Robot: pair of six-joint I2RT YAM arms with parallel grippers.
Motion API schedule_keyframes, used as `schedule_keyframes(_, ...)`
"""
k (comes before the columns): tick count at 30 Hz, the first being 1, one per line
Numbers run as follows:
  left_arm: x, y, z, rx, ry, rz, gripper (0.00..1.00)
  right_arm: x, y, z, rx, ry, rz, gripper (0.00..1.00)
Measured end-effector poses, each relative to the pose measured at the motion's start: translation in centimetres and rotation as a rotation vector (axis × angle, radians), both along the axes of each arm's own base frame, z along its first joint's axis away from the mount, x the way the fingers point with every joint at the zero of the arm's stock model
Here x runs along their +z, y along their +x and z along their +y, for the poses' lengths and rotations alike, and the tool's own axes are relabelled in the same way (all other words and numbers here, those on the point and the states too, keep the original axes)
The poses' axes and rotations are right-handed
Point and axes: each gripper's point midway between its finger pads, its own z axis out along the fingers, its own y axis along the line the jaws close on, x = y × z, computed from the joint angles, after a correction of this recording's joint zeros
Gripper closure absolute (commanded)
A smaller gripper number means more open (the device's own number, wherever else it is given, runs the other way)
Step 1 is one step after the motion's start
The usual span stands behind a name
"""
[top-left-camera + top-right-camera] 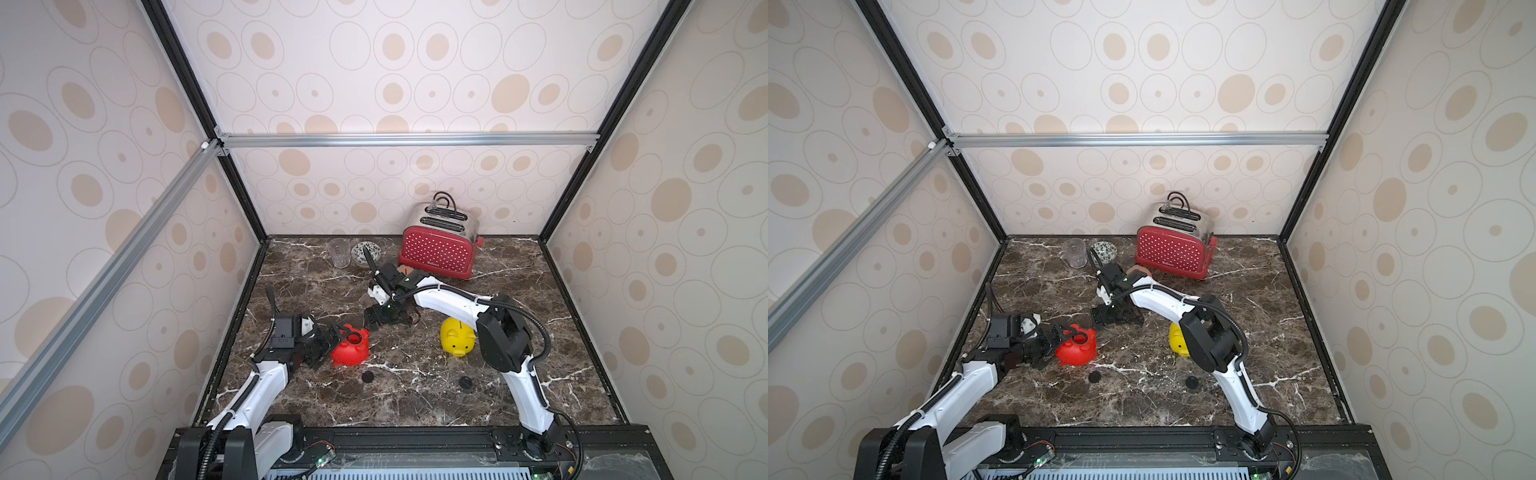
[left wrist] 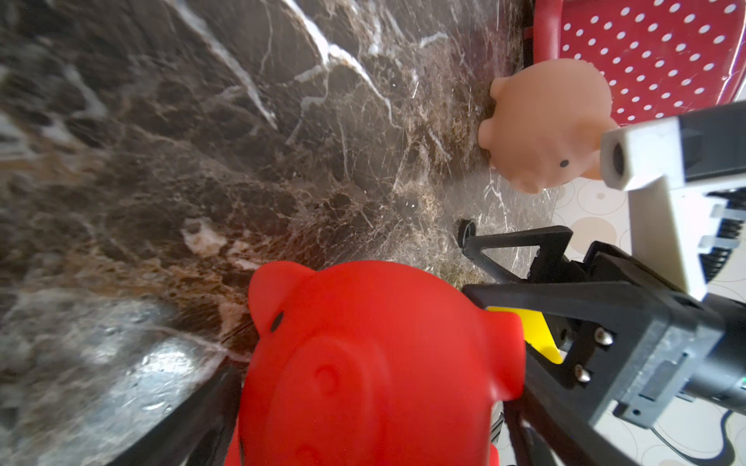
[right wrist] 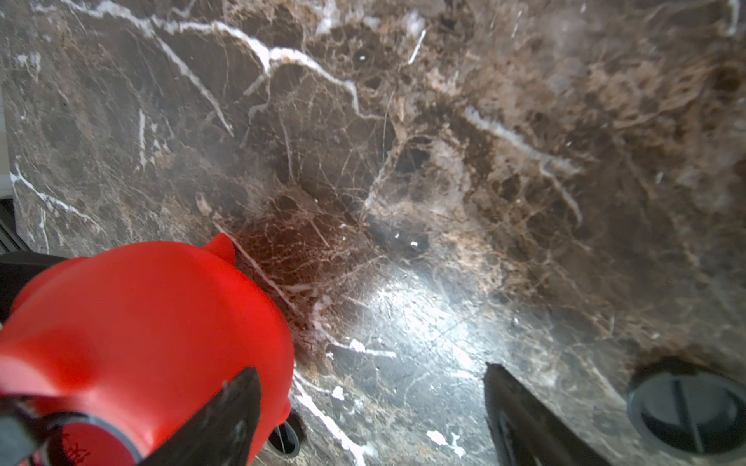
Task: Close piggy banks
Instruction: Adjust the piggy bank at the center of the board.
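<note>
The red piggy bank (image 1: 351, 348) (image 2: 375, 363) lies on the marble table with its round belly hole (image 1: 354, 337) turned up. My left gripper (image 1: 332, 345) (image 2: 371, 403) is open and straddles it, one finger on each side. My right gripper (image 1: 371, 319) (image 3: 371, 403) hangs just behind the red pig, open with nothing between its fingers. The yellow piggy bank (image 1: 457, 337) (image 1: 1177, 340) stands upright beside the right arm. The pale pink piggy bank (image 2: 545, 125) (image 1: 1139, 270) stands in front of the toaster and is mostly hidden by the right arm in both top views.
Two black round plugs (image 1: 367, 377) (image 1: 465, 382) lie on the table in front of the pigs. A red dotted toaster (image 1: 436, 253), a clear glass (image 1: 340, 253) and a patterned bowl (image 1: 365, 252) stand along the back wall. Walls enclose three sides.
</note>
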Motion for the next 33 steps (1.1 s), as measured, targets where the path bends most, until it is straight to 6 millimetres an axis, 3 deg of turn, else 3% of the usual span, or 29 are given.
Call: schedule_keyframes(33,2.7,-1.8,0.4,0.077,-0.040,-0.127,0.01,-0.1,-0.7,0.2,0.015,0.015,0.029,0.11)
